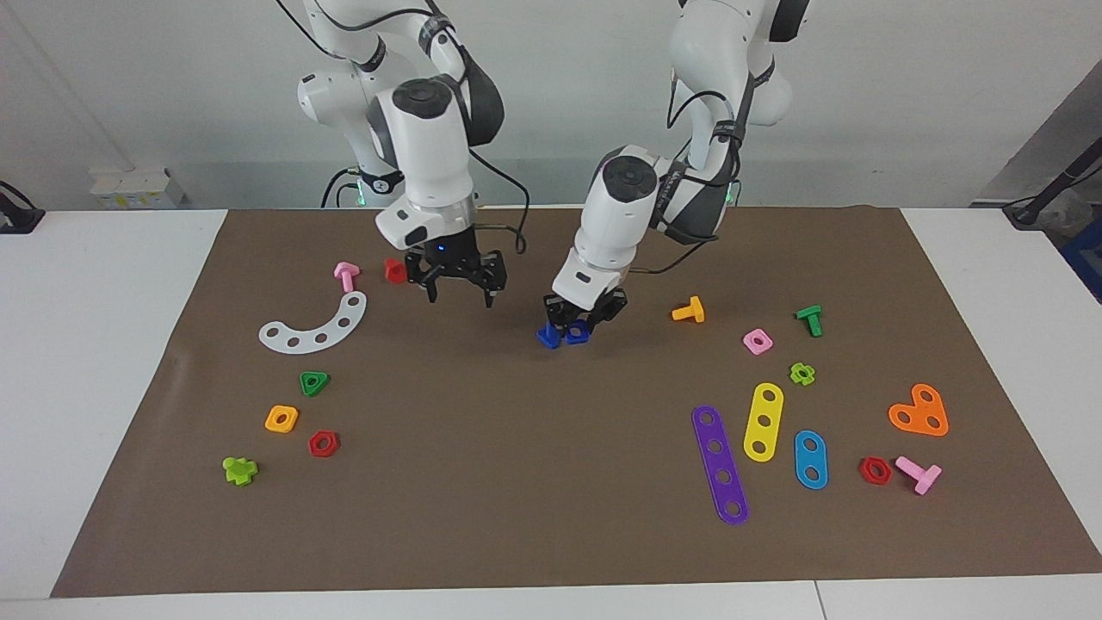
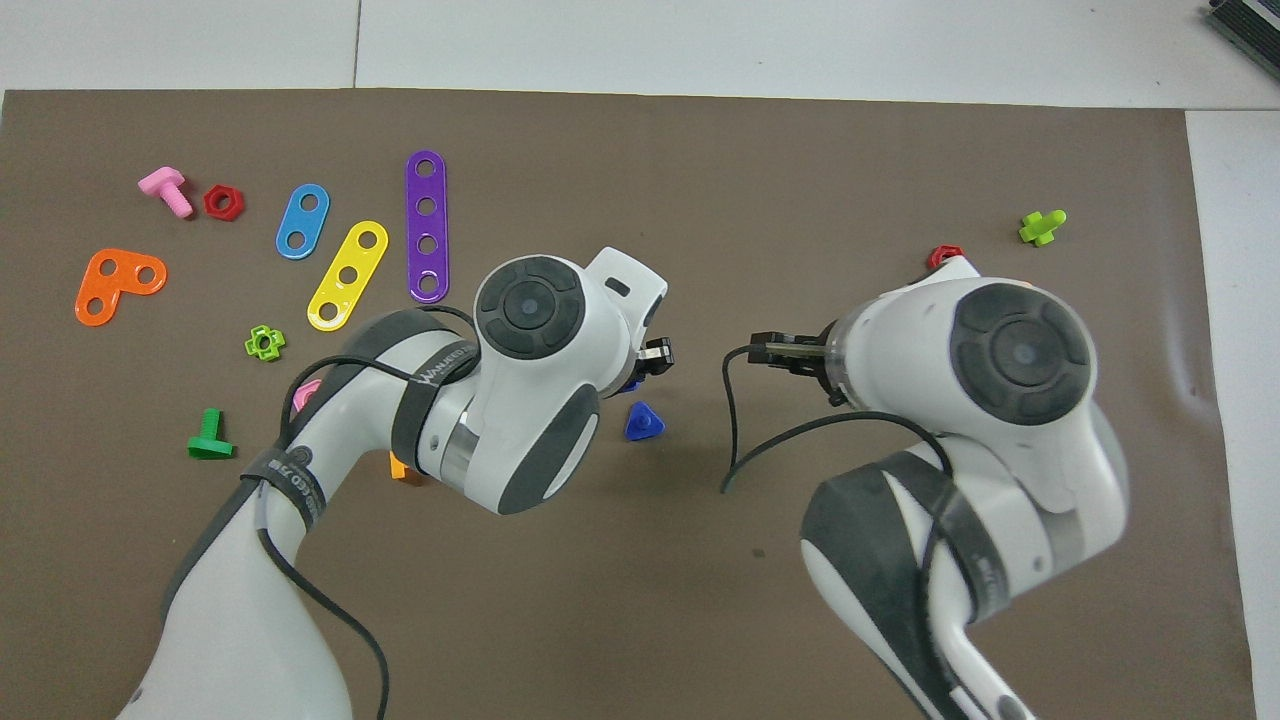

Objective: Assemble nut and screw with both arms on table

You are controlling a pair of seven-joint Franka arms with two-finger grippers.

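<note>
Screw [image 1: 578, 332] under left gripper [image 1: 584, 324] — nut [image 1: 548, 337] beside.

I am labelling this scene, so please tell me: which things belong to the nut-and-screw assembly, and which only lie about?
Job: blue nut, blue screw, left gripper at them, right gripper open over the mat.
Lying about: purple strip, yellow strip, orange bolt, white curved strip, pink square nut.

A lab; two robot arms [image 1: 430, 129], matted table [image 1: 112, 344].
</note>
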